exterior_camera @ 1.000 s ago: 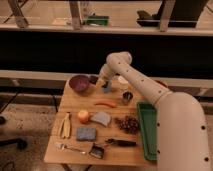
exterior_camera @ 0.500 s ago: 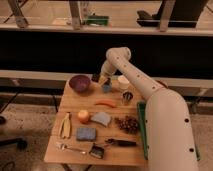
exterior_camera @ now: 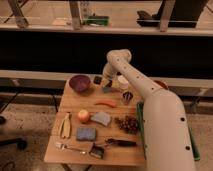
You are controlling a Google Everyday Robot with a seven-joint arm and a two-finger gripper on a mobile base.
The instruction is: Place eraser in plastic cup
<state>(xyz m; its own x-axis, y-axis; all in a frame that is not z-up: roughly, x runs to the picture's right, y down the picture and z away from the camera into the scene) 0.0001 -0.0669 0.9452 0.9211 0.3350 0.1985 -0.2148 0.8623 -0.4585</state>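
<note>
The whitish plastic cup [exterior_camera: 122, 81] stands upright at the back of the wooden table [exterior_camera: 75, 107], right of centre. My gripper [exterior_camera: 106, 83] hangs low over the table's back edge, just left of the cup, between it and a purple bowl [exterior_camera: 80, 82]. A small grey-blue piece [exterior_camera: 108, 90] lies right under the gripper. A small dark block [exterior_camera: 97, 79] sits just to its left. I cannot tell which of these is the eraser, or whether the gripper holds anything.
A dark shiny metal cup [exterior_camera: 127, 96] stands in front of the plastic cup. Also on the table: a red chili [exterior_camera: 105, 104], an orange fruit [exterior_camera: 83, 116], a grey sponge [exterior_camera: 101, 119], a blue sponge [exterior_camera: 85, 133], a banana [exterior_camera: 65, 125], grapes [exterior_camera: 129, 123], a fork [exterior_camera: 70, 147] and a green tray [exterior_camera: 141, 125].
The gripper has moved a little to the right along the table's back edge, from beside the purple bowl toward the plastic cup. The small dark block has moved a little to the right; the other objects on the table have not moved.
</note>
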